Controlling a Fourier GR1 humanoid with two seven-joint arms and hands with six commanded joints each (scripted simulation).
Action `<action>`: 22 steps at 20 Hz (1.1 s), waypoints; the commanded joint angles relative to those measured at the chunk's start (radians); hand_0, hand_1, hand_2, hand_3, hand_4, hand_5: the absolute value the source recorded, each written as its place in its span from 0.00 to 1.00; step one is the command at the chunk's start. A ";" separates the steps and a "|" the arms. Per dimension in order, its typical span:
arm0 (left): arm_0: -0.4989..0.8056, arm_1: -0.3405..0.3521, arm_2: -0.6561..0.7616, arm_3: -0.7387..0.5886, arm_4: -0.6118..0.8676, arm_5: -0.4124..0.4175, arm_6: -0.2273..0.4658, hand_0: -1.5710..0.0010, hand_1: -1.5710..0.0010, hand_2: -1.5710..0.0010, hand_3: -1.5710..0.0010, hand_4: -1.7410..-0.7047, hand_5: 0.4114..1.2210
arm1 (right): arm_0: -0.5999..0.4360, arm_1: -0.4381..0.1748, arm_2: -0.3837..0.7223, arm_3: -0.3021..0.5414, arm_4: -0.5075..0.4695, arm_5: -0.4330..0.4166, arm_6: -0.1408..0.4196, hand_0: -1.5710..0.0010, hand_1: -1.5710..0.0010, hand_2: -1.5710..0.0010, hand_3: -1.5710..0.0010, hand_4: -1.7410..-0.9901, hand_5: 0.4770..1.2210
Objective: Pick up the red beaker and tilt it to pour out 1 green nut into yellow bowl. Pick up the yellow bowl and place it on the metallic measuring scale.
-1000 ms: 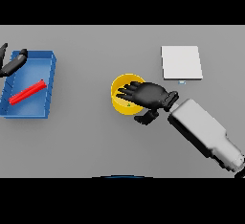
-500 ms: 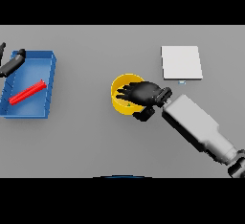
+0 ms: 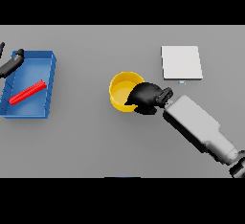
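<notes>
The yellow bowl (image 3: 123, 92) stands upright on the grey table, a little left of centre. My right hand (image 3: 146, 97) is at the bowl's right rim, with its fingers curled over the rim and gripping it. The red beaker (image 3: 27, 92) lies on its side in the blue tray (image 3: 48, 84) at the left. My left hand (image 3: 12, 63) shows partly at the far left edge, above the tray's back corner, with straight fingers that hold nothing. The metallic measuring scale (image 3: 181, 62) sits flat at the back right. I can make out no green nut.
The blue tray's raised walls stand beside my left hand. My right forearm (image 3: 198, 127) crosses the table's lower right, between the bowl and the front edge. A strip of bare table separates the bowl from the scale.
My right hand has closed tighter over the bowl's right rim. The left hand has drifted further left, partly out of view. The bowl has shifted slightly to the back left, and the beaker has stayed where it was.
</notes>
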 commanded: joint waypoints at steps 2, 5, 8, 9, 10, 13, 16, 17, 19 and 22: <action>-0.019 -0.005 -0.002 0.008 -0.003 -0.002 0.008 1.00 1.00 1.00 1.00 0.98 0.35 | -0.006 0.005 0.010 -0.002 0.005 -0.005 0.017 0.11 0.12 0.22 0.29 0.09 0.94; -0.018 0.001 0.001 0.020 0.000 -0.020 0.004 1.00 1.00 1.00 1.00 0.99 0.35 | -0.013 -0.002 -0.002 0.012 -0.002 -0.029 -0.002 0.06 0.06 0.18 0.22 0.04 0.97; -0.006 0.010 -0.003 -0.008 0.002 -0.014 0.009 1.00 1.00 1.00 1.00 0.99 0.35 | 0.000 -0.012 -0.014 -0.012 -0.019 -0.018 -0.003 0.03 0.03 0.16 0.17 0.02 0.98; -0.010 0.006 -0.003 -0.004 0.003 -0.014 0.018 1.00 1.00 1.00 1.00 0.99 0.35 | -0.005 -0.011 -0.025 -0.017 -0.023 -0.020 0.011 0.02 0.02 0.16 0.16 0.02 0.99; -0.005 0.013 -0.001 -0.009 0.004 -0.012 0.019 1.00 1.00 1.00 1.00 0.99 0.35 | -0.008 -0.018 -0.039 -0.029 -0.035 -0.007 0.014 0.02 0.02 0.15 0.15 0.01 0.99; 0.003 0.003 -0.005 -0.001 0.001 -0.011 0.014 1.00 1.00 1.00 1.00 0.98 0.35 | -0.003 -0.037 -0.078 -0.087 -0.066 0.040 0.044 0.01 0.01 0.12 0.18 0.01 0.99; -0.013 0.004 -0.005 0.000 -0.004 -0.010 0.017 1.00 1.00 1.00 1.00 0.98 0.34 | -0.004 -0.089 -0.121 -0.161 -0.085 0.070 0.045 0.00 0.01 0.09 0.23 0.00 1.00; -0.012 0.001 -0.012 0.000 -0.006 -0.017 0.017 1.00 1.00 1.00 1.00 0.99 0.34 | -0.011 -0.097 -0.135 -0.165 -0.077 0.061 0.070 0.00 0.00 0.09 0.24 0.00 1.00; -0.007 0.009 -0.007 -0.014 -0.002 -0.014 0.015 1.00 1.00 1.00 1.00 0.99 0.34 | -0.013 -0.107 -0.154 -0.171 -0.075 0.050 0.095 0.00 0.00 0.06 0.26 0.00 1.00; 0.003 0.022 -0.005 -0.040 0.002 -0.003 0.025 1.00 1.00 1.00 1.00 0.98 0.34 | -0.013 -0.122 -0.172 -0.170 -0.078 0.051 0.091 0.01 0.00 0.03 0.26 0.00 1.00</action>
